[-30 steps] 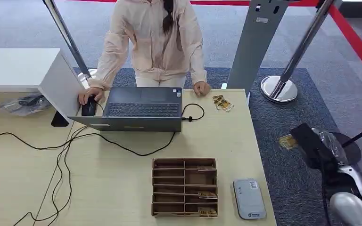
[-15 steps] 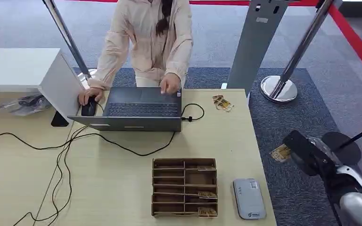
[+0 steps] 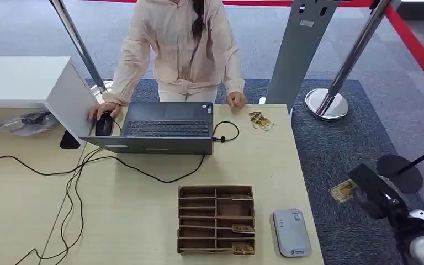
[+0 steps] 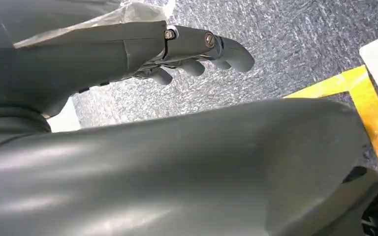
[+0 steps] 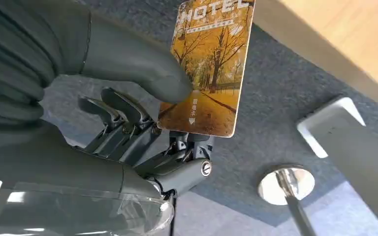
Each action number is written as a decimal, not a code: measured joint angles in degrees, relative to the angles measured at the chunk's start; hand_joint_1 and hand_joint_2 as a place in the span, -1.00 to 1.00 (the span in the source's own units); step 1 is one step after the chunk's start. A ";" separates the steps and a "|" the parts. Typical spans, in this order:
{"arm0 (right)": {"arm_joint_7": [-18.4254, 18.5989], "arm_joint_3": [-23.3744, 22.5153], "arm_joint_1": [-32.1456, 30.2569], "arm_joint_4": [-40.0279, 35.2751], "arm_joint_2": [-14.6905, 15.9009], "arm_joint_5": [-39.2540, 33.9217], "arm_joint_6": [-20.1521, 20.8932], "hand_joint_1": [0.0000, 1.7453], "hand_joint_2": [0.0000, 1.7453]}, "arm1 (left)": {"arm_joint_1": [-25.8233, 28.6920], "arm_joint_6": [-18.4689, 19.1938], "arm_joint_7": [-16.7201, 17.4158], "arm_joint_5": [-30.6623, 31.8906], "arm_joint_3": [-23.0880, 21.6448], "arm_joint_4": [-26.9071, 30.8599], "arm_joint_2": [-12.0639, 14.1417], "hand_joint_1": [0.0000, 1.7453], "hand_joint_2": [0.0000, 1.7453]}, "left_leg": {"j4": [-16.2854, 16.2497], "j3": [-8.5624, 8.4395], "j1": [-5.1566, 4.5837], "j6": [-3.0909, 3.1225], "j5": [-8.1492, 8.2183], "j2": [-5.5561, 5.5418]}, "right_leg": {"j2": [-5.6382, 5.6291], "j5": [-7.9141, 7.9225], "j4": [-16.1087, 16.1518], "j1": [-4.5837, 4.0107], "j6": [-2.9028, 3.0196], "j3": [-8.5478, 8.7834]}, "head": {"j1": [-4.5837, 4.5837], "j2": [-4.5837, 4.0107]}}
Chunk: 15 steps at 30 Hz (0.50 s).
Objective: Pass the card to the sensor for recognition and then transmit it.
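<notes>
My right hand (image 3: 371, 191) hangs off the table's (image 3: 143, 221) right edge, over the carpet, pinching the card (image 5: 210, 69) between thumb and fingers; its printed face, an autumn avenue, shows in the right wrist view. The sensor (image 3: 291, 232), a grey slab, lies at the table's near right corner, just beside the cardboard tray (image 3: 216, 219). My left hand (image 4: 197, 51) hangs over carpet, fingers loosely curled and apart, holding nothing. At the far edge a person (image 3: 178, 44) stands at a laptop (image 3: 163, 128).
</notes>
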<state>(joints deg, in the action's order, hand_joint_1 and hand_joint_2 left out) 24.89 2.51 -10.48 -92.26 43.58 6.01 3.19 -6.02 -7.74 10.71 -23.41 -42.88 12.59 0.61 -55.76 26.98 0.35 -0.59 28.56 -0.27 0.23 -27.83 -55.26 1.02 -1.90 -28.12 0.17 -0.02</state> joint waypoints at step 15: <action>-4.87 1.90 -1.06 7.54 -1.14 -0.54 4.68 1.00 1.00 | -0.12 0.52 -0.57 0.07 -0.57 0.00 0.24 -1.00 -1.00 | 0.00 -0.01 0.01 0.00 0.00 0.01 | 0.00 0.00 -0.01 0.00 0.00 0.01 | 0.00 0.00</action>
<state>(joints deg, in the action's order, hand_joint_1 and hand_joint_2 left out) 20.02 4.41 -11.54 -84.72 42.45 5.47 7.87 -6.14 -7.21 10.14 -23.34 -43.45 12.59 0.85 -55.76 26.97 0.36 -0.59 28.56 -0.26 0.24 -27.83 -55.27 1.01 -1.90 -28.11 0.17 -0.02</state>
